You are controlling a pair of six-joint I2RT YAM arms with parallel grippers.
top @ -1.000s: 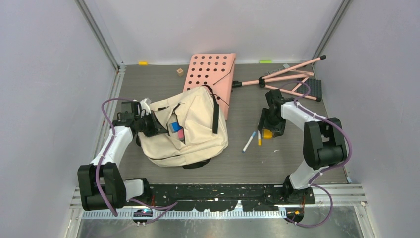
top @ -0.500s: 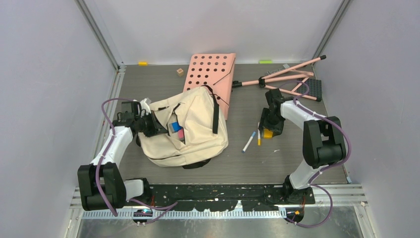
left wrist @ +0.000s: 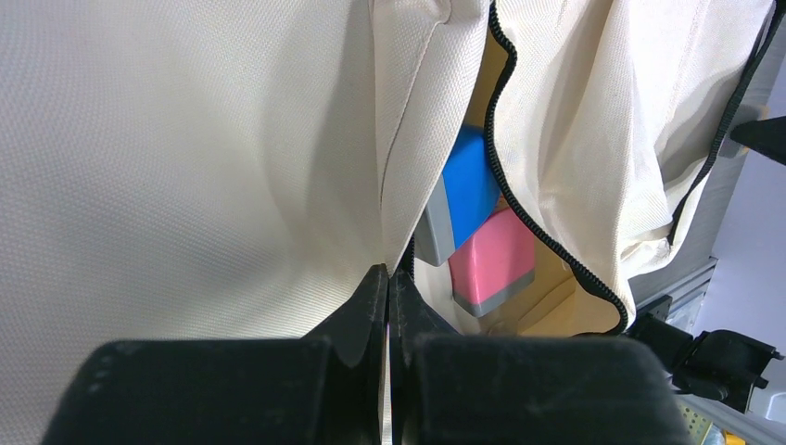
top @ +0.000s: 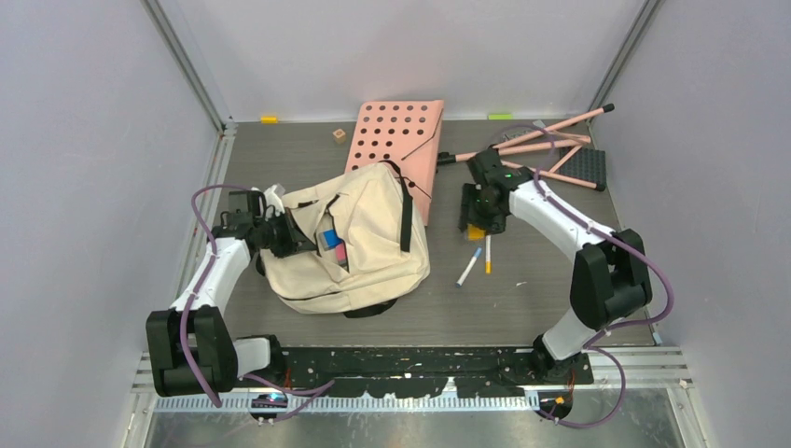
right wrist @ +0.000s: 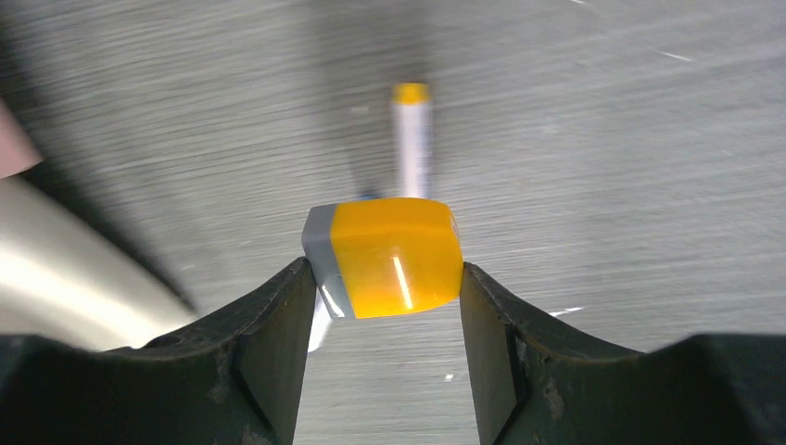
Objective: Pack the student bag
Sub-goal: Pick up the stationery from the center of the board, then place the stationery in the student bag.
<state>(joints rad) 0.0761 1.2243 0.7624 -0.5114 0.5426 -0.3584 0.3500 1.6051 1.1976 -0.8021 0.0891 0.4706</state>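
The cream student bag (top: 359,243) lies on the table, its zipper opening gaping. Inside it sit a blue block (left wrist: 471,176) and a pink block (left wrist: 491,260). My left gripper (top: 284,233) is shut on the bag's fabric edge (left wrist: 408,185) at the opening and holds it up. My right gripper (top: 478,227) is shut on a yellow and grey block (right wrist: 387,257) and holds it above the table, right of the bag. Two markers (top: 469,267) lie on the table below it; one marker (right wrist: 412,139) shows under the block.
A pink perforated board (top: 396,140) lies behind the bag. A pink folding stand (top: 546,149) lies at the back right. A small wooden cube (top: 339,135) sits near the back wall, with yellow (top: 269,119) and green (top: 500,116) bits at the wall.
My right gripper has lifted the yellow block off the table and carried it up and left toward the bag. The left gripper and bag have not moved.
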